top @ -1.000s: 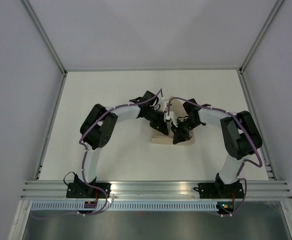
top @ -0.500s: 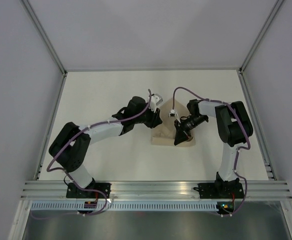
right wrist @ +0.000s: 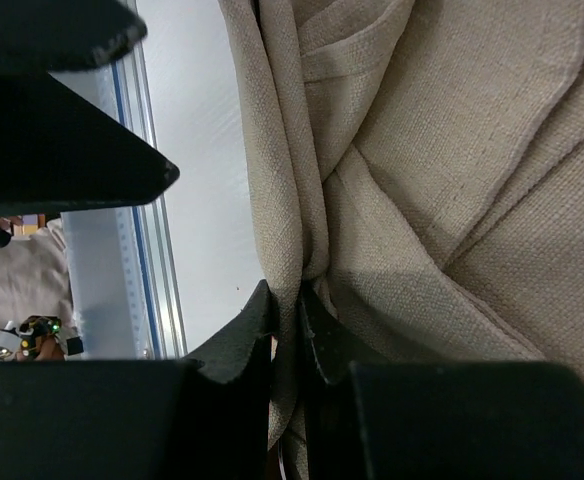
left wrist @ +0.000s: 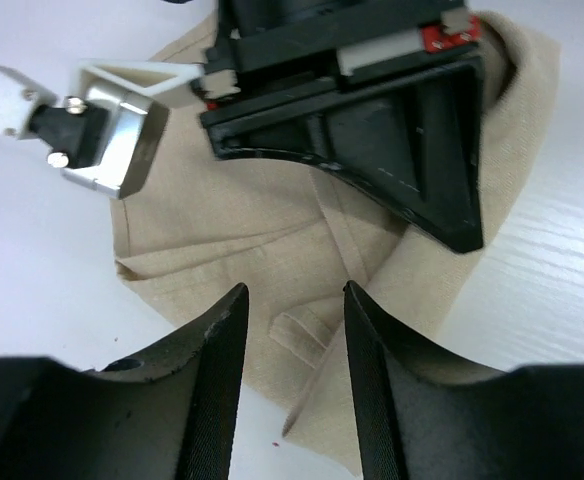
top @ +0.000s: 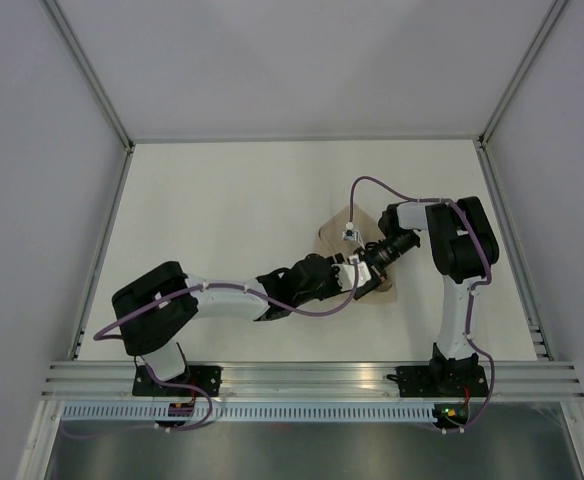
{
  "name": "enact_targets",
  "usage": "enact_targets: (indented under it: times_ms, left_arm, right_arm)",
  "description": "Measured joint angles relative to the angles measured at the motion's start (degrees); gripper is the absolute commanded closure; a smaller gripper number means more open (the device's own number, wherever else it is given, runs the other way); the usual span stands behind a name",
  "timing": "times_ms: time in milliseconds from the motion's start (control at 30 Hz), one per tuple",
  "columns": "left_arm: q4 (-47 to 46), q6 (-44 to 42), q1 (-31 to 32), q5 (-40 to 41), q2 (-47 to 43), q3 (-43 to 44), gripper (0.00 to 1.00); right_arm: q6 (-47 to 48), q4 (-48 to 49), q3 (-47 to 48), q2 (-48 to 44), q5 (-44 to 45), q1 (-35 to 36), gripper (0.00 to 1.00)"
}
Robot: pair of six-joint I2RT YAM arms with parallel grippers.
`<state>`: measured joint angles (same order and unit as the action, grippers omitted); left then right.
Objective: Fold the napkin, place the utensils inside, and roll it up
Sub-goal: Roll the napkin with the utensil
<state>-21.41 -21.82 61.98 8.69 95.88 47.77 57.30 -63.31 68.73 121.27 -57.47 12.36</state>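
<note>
Napkin [top: 330, 238] lies rumpled and part-folded on table [top: 222, 200], several layers overlapping, hems showing in the wrist views. R gripper [right wrist: 284, 295] sits over the napkin's near-right part, jaws pressed together on a bunched ridge of cloth, pinching it at the fold edge. L gripper [left wrist: 292, 295] hovers just above the napkin's near edge, jaws spread w/ nothing between them, only cloth below; it faces the R gripper across the napkin, close but not touching. Utensils: none visible in any view; can't tell if tucked under the layers. Handling, judged: cloth is light, soft, matte, no stiffness, so it sags and bunches wherever pinched, and layers prob. slide over each other. Best hold = a hem or corner, grabbing all layers of the fold together, not mid-panel where only the top ply lifts. W/ one pinch the rest will drag, so a 2nd hold at the napkin's near edge looks needed to keep folds aligned.
</note>
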Motion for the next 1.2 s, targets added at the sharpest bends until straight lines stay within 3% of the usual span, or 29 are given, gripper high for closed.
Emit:
enact_targets:
  times_ms: [367, 767, 1133, 1200]
  left_arm:
    - [-1.3, -9.0, 8.0, 2.4, 1.7, -2.2, 0.41]
    - [-5.3, -13.5, 8.7, 3.3, 8.8, -2.1, 0.4]
    - [-4.0, -14.7, 8.0, 0.1, 10.6, 0.1, 0.54]
    - [-3.0, -14.7, 7.5, -1.2, 11.0, 1.0, 0.61]
  right_arm:
    - [0.0, -1.1, 0.2, 0.8, -0.3, -0.5, 0.89]
    - [0.0, -1.9, 0.5, 1.5, -0.6, -0.6, 0.89]
    - [0.1, -2.3, 0.8, 1.7, -0.6, -0.7, 0.9]
    - [0.2, -2.4, 0.9, 1.9, -0.6, -0.7, 0.9]
